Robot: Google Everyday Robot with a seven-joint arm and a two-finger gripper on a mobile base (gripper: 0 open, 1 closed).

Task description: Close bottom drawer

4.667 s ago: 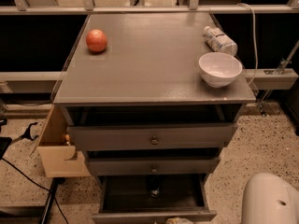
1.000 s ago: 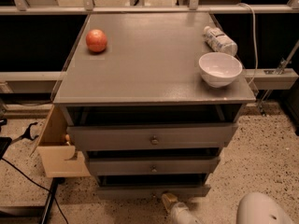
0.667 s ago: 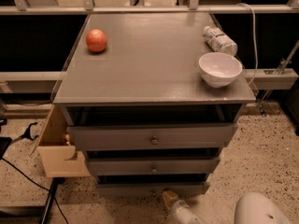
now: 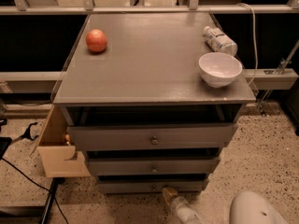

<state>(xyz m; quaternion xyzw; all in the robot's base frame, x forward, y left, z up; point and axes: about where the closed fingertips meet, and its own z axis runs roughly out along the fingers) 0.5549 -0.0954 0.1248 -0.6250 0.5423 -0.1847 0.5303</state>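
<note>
The bottom drawer (image 4: 140, 186) is the lowest of three grey fronts on the cabinet, and it sits pushed in, roughly flush under the middle drawer (image 4: 152, 166). Its small knob is faint near the front's centre. My gripper (image 4: 169, 193) is just below and in front of that drawer, its yellowish tip almost touching the lower edge right of centre. The white arm (image 4: 254, 211) comes in from the bottom right corner. The top drawer (image 4: 152, 138) stands out furthest of the three.
An orange fruit (image 4: 96, 40), a white bowl (image 4: 220, 69) and a lying plastic bottle (image 4: 219, 40) rest on the cabinet top (image 4: 149, 64). A light wooden box (image 4: 56, 146) juts out at the cabinet's left side. Cables cross the speckled floor at left.
4.7 s ago the bottom drawer stood pulled out, showing its dark inside. By 1.0 s ago it was pushed in, and since then the gripper has stayed at its front edge.
</note>
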